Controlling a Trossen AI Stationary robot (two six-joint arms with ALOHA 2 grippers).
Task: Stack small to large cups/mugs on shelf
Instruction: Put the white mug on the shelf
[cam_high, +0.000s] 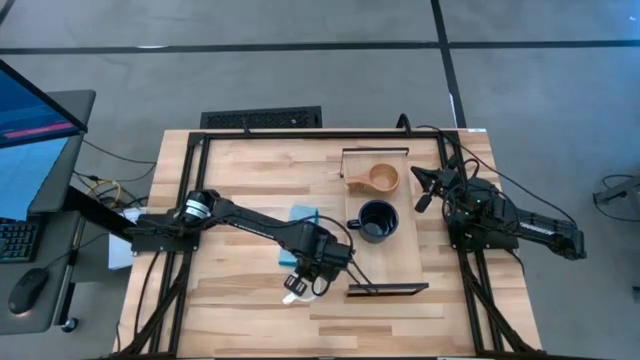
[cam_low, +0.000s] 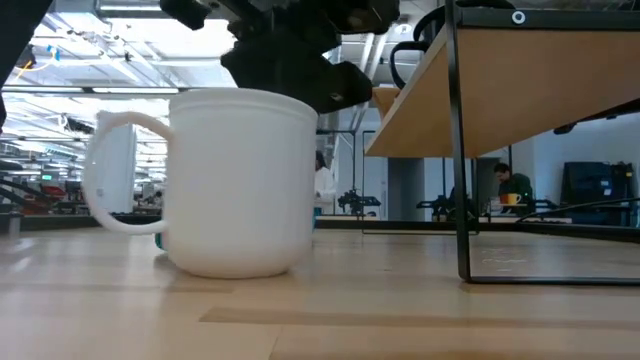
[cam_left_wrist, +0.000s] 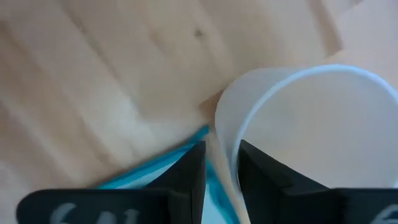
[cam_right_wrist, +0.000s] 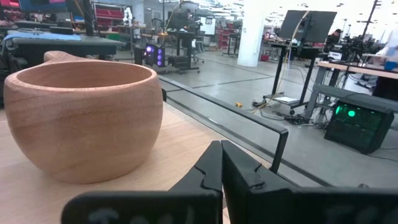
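Glossy white mug (cam_low: 240, 180), rounded wooden cup (cam_right_wrist: 84, 118)

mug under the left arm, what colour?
White mug, plain, no pattern. Clearest in the low view, standing upright on the tabletop.

The left arm extends from the table's 9 o'clock edge toward 5 o'clock, wrist pitched downward. The left gripper (cam_high: 300, 285) points down, its fingers (cam_left_wrist: 189, 171) parted by a narrow gap. The right arm rests folded at 3 o'clock; the right gripper (cam_right_wrist: 221, 163) has its fingers pressed together.
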